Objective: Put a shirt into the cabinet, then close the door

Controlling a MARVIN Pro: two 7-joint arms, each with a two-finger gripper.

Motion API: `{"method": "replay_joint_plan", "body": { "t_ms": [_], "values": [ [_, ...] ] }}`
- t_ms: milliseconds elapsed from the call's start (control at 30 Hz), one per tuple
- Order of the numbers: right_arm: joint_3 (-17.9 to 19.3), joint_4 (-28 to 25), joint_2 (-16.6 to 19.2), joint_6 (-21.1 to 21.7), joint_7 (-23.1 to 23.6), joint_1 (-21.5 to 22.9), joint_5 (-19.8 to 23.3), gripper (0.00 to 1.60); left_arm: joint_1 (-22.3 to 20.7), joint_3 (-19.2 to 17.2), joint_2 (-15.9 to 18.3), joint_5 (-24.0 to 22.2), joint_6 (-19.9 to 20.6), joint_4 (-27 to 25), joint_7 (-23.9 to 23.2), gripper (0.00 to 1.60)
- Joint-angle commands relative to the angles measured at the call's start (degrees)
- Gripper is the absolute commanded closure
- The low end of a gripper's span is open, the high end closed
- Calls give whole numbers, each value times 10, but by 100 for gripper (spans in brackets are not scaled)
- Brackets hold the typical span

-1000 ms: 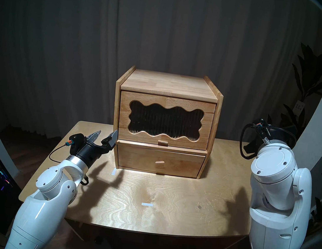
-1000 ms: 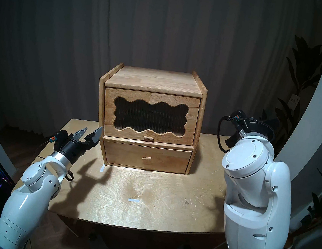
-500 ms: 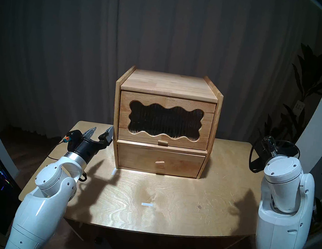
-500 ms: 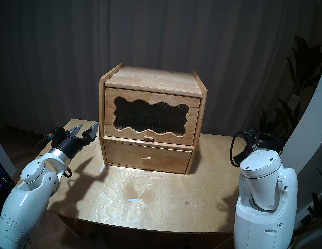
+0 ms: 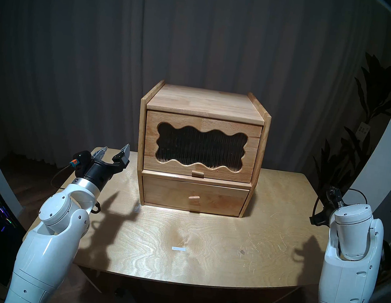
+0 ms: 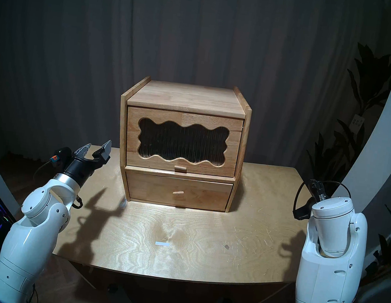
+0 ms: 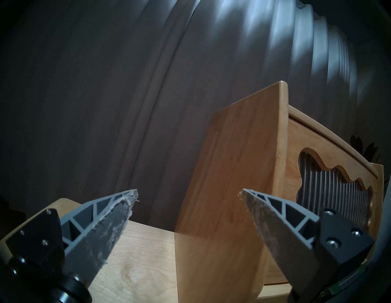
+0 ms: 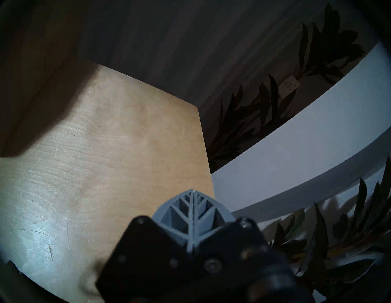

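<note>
Change: both my arms have drawn back outward from the cabinet point(image 5: 200, 148). Right jaws point(image 8: 193, 191) pressed shut, empty, over the counter point(image 5: 201, 243) right edge. Left jaws point(image 5: 114, 153) spread wide, empty, beside cabinet's left wall. Counter front bare. Door point(image 5: 201, 145) closed; shirt unseen.

table point(image 5: 213, 245): light plywood top, scratched on its right half.
cabinet point(image 5: 206, 104): stands on the table's rear middle.
tape strip point(image 5: 178, 248): white, flat on the table, front centre.
second tape strip point(image 6: 123, 204): by cabinet's front-left corner.
</note>
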Motion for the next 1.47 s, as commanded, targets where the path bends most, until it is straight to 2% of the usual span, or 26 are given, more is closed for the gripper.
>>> {"method": "replay_joint_plan", "body": {
  "t_ms": [0, 200, 233, 300, 333, 367, 433, 533, 600, 633, 667, 700, 733, 767, 833, 1433],
  "values": [
    [28, 1, 12, -11, 19, 57, 35, 160, -16, -11, 0, 5, -10, -15, 9, 0],
    [39, 6, 20, -20, 41, 100, 70, 160, -19, -17, -3, 11, -12, -17, 22, 0],
    [40, 5, 22, -21, 44, 95, 74, 160, -19, -18, -4, 12, -13, -17, 24, 0],
    [42, 7, 24, -24, 51, 119, 85, 160, -20, -19, -5, 14, -13, -18, 29, 0],
    [43, 6, 27, -27, 55, 112, 92, 160, -20, -20, -5, 15, -14, -18, 32, 0],
    [44, 9, 26, -27, 59, 129, 97, 160, -20, -21, -6, 16, -14, -18, 34, 0],
    [45, 10, 29, -31, 65, 131, 108, 160, -20, -23, -7, 18, -15, -18, 38, 0],
    [50, 21, 29, -35, 79, 156, 127, 160, -21, -26, -9, 21, -17, -19, 45, 0],
    [52, 22, 30, -37, 82, 154, 132, 158, -21, -26, -10, 22, -17, -19, 47, 0],
    [55, 32, 31, -40, 89, 169, 144, 129, -22, -28, -11, 25, -18, -19, 52, 0],
    [57, 37, 31, -42, 93, 174, 150, 124, -22, -29, -11, 26, -18, -20, 54, 0],
    [59, 41, 31, -43, 97, 179, 156, 99, -23, -30, -12, 27, -19, -20, 57, 0],
    [61, 46, 32, -45, 101, 182, 162, 81, -23, -31, -12, 28, -20, -20, 59, 0],
    [63, 52, 32, -47, 105, 190, 168, 24, -24, -32, -13, 29, -20, -20, 62, 0],
    [66, 64, 33, -51, 113, 199, 179, 0, -24, -34, -14, 32, -21, -21, 66, 0],
    [103, 144, 41, -87, 170, 281, 293, 0, -19, -37, -31, 55, -33, -34, 107, 0]
  ]
}}
